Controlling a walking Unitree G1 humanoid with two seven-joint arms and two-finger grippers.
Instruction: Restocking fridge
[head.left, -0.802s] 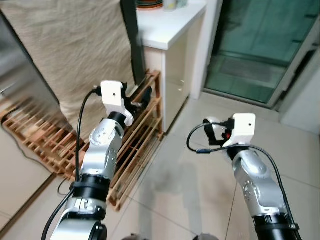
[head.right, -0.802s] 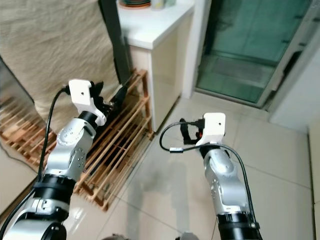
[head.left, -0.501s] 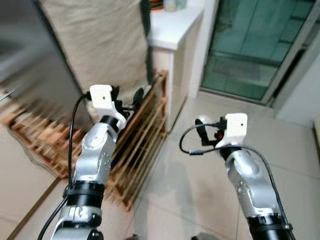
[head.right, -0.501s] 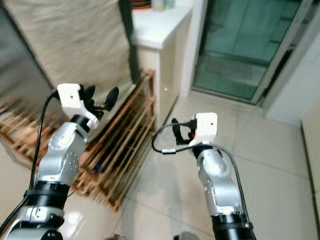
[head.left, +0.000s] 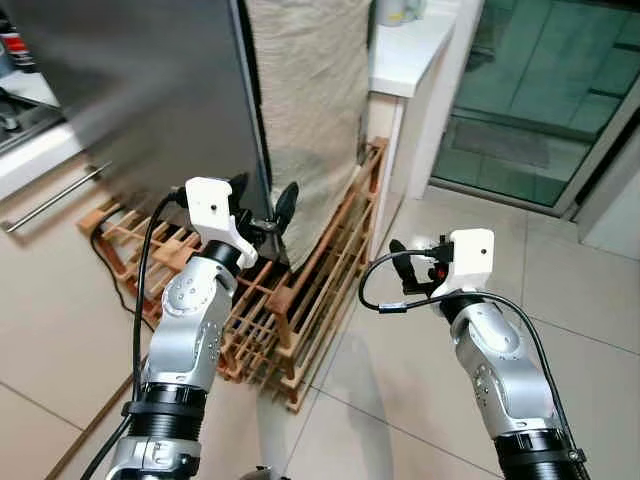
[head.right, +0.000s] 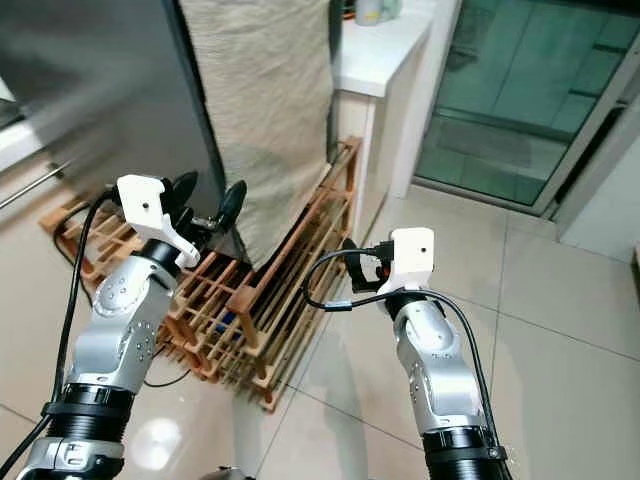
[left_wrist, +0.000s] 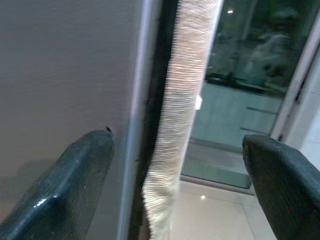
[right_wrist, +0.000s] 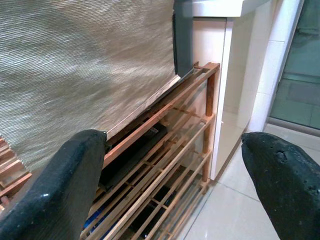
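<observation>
The fridge (head.left: 140, 90) is a tall grey metal body at the upper left, its door shut. My left gripper (head.left: 263, 195) is raised in front of the fridge's right edge, open and empty. In the left wrist view that grey side (left_wrist: 60, 75) and its dark edge lie between the open fingers (left_wrist: 85, 170). My right gripper (head.left: 405, 262) is held at mid height over the tiled floor, open, holding nothing. The right wrist view looks past its fingertips (right_wrist: 280, 175) at the wooden rack (right_wrist: 165, 150).
A beige cloth (head.left: 310, 90) hangs beside the fridge over a low wooden rack (head.left: 300, 300). A white cabinet (head.left: 410, 55) stands behind, with a glass door (head.left: 540, 90) at the right. A black cable (head.left: 110, 270) lies on the floor at left. Open tiled floor (head.left: 400, 400) spreads ahead.
The whole view has swung left, so the camera turned: the fridge now shows sharp at the upper left. Both arms hold about the same raised pose, grippers still open.
</observation>
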